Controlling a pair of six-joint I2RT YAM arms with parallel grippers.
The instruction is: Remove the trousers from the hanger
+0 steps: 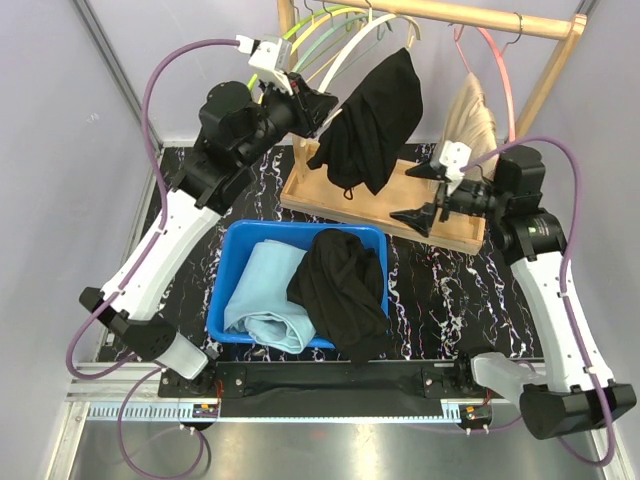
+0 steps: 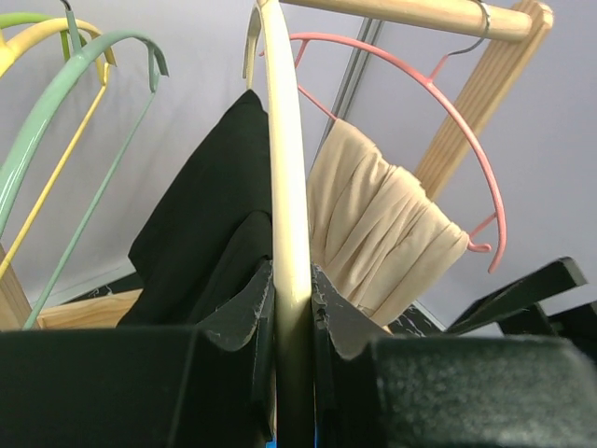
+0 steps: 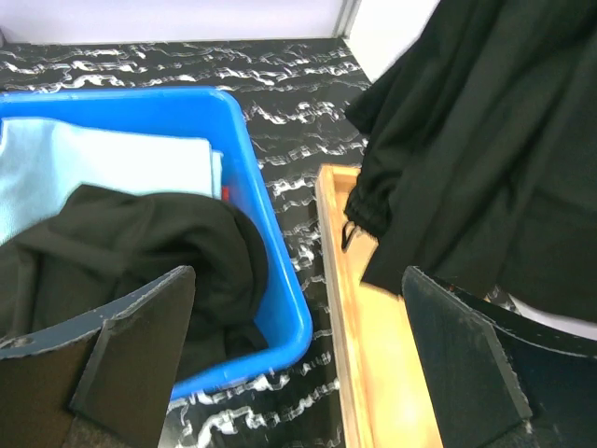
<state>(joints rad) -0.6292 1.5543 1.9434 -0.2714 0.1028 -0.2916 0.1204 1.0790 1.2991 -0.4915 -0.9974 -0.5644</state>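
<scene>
Black trousers (image 1: 375, 120) hang over a cream hanger (image 1: 345, 55) on the wooden rail. My left gripper (image 1: 318, 105) is shut on that hanger's arm (image 2: 284, 140), with the black cloth (image 2: 205, 233) just right of my fingers. Beige trousers (image 1: 472, 120) hang on a pink hanger (image 2: 448, 103) to the right. My right gripper (image 1: 425, 195) is open and empty, low beside the hanging black trousers (image 3: 485, 140) and above the rack base. Light blue trousers (image 1: 265, 295) and a second black pair (image 1: 335, 290) lie in the blue bin (image 1: 300, 232). The red pair is hidden.
The wooden rack has a tray-like base (image 1: 320, 195) and a top rail (image 1: 480, 18). Empty green and yellow hangers (image 2: 56, 103) hang at the rail's left end. The bin's far right corner lies close to the base's edge (image 3: 336, 308).
</scene>
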